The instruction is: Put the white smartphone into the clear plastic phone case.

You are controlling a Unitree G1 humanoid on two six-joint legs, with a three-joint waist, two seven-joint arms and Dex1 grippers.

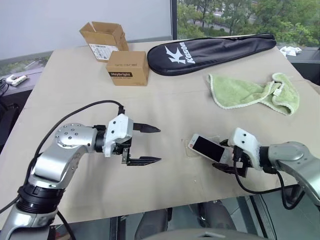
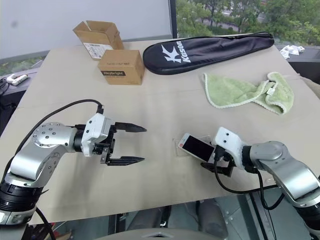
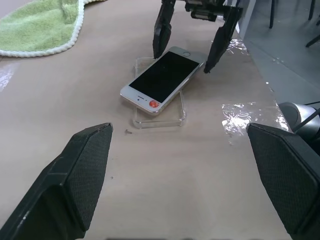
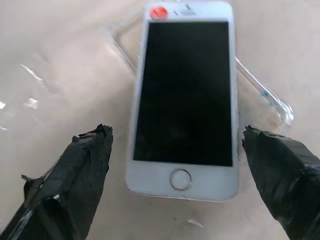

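Straddling phone (image 3: 162, 80) with right gripper (image 3: 183, 47) wide open, empty; phone lying askew across case (image 3: 160, 112), probably unseated. Left gripper (image 1: 145, 145) open, waiting clear.

white smartphone (image 3: 162, 79): 1
clear plastic phone case (image 3: 172, 116): 1
cardboard boxes (image 1: 128, 67): 2
green towel (image 1: 252, 92): 1
black racket cover (image 1: 212, 50): 1
grippers (image 1: 145, 145): 2
table (image 1: 165, 105): 1
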